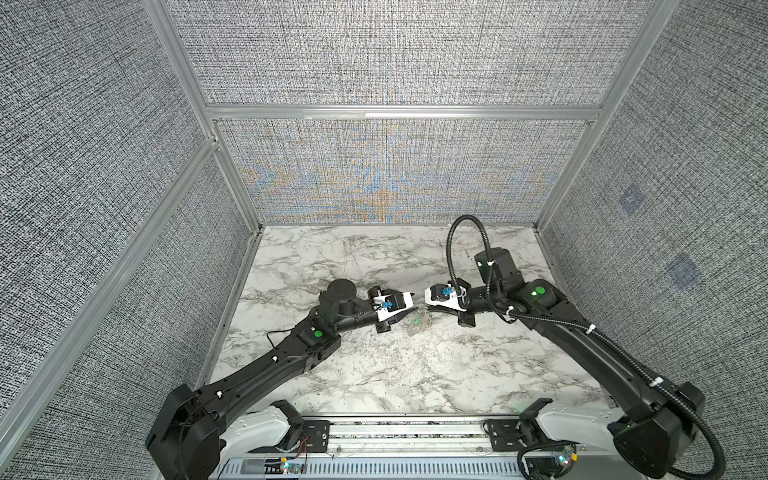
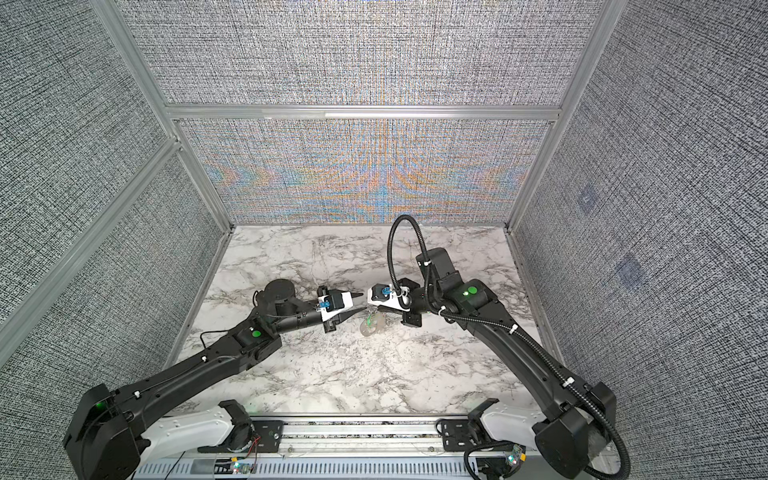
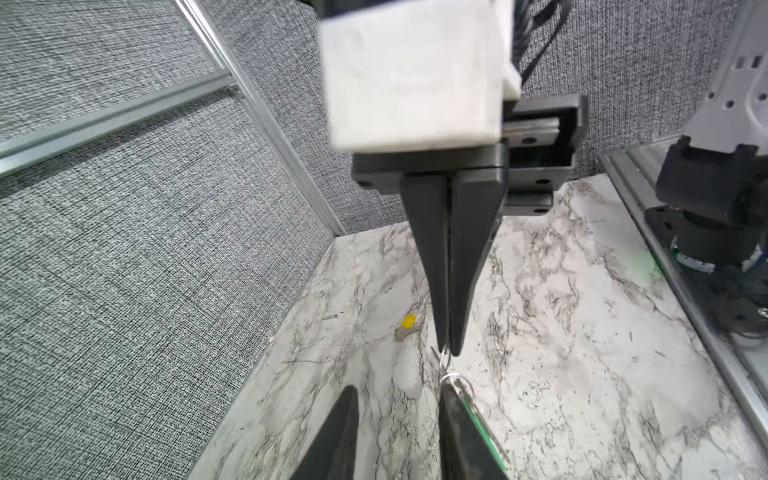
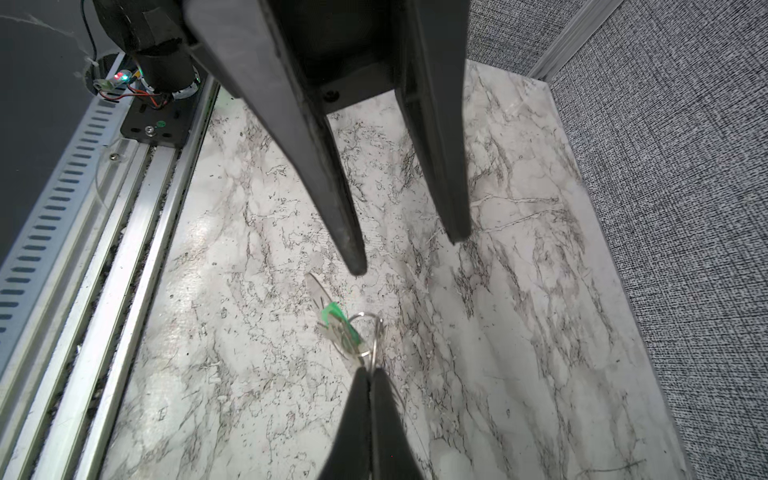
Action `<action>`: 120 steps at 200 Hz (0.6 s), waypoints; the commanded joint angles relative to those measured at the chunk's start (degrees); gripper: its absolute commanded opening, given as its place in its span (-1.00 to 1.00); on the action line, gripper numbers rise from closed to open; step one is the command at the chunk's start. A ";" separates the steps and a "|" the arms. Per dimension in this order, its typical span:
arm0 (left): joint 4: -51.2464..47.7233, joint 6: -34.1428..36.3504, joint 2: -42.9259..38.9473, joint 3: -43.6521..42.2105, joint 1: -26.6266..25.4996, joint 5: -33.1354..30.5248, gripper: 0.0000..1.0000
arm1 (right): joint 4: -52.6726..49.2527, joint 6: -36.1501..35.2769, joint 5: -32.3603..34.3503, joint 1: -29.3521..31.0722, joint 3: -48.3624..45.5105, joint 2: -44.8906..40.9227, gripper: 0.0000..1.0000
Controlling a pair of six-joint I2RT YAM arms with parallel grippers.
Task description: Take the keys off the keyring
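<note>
Obs.: two arms working, one gripper each.

- The left arm [image 1: 270,365] and right arm [image 1: 602,345] are both reaching in from the near rail [image 1: 415,432] toward the middle of the marble tabletop [image 1: 374,374]. Their forearms are lying low. The grippers are pointing at each other, nearly tip to tip, in both top views.
- A black corrugated cable [image 1: 451,245] is looping up over the right wrist.
- One round green marker is showing on each arm: [image 1: 318,333] and [image 1: 539,289].

Claws:
- The right gripper [image 4: 368,372] is pinching its two fingers together on the wire of the keyring [image 4: 377,340].
- The left gripper [image 4: 407,251] is standing with its fingers parted and nothing between them. In the right wrist view its nearer fingertip is hanging just beside the ring's load. In the left wrist view one finger is looking as if it is touching the ring; I cannot tell for sure.

Count: one keyring, a thin silvery wire loop, and two keys.
- The green-tagged key [image 4: 338,322] is hanging on the ring just below the right gripper's tips.
- A pale translucent piece [image 2: 369,326] is dangling with it. I cannot tell what it is, or whether it is touching the table.
- The yellow-tagged key [image 3: 406,326] is lying flat on the marble, off the ring and apart from both grippers.
</note>
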 commanded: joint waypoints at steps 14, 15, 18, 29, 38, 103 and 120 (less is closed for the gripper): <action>-4.17 4.12 1.42 1.76 -0.75 -0.23 -0.36 | -2.93 0.04 -0.09 0.34 0.56 0.37 -1.00; -4.22 4.20 1.43 1.78 -0.77 -0.17 -0.36 | -2.95 0.02 -0.04 0.35 0.52 0.39 -1.00; -4.51 4.41 1.61 1.98 -0.79 -0.12 -0.37 | -2.96 0.02 0.11 0.42 0.48 0.44 -1.00; -4.88 4.45 2.16 2.43 -0.79 -0.03 -0.38 | -2.83 0.02 0.65 0.78 0.16 0.46 -1.00; -4.59 3.99 2.36 2.21 -0.79 -0.18 -0.38 | -2.02 0.34 1.07 1.03 -0.35 0.27 -1.00; 6.73 -9.58 -1.03 -6.60 -0.85 -5.58 -0.16 | 11.58 12.20 6.56 2.44 -7.81 -3.40 -1.00; 7.15 -10.56 -1.23 -7.71 -0.88 -5.48 -0.14 | 14.76 11.71 5.79 3.14 -10.98 -5.49 -1.00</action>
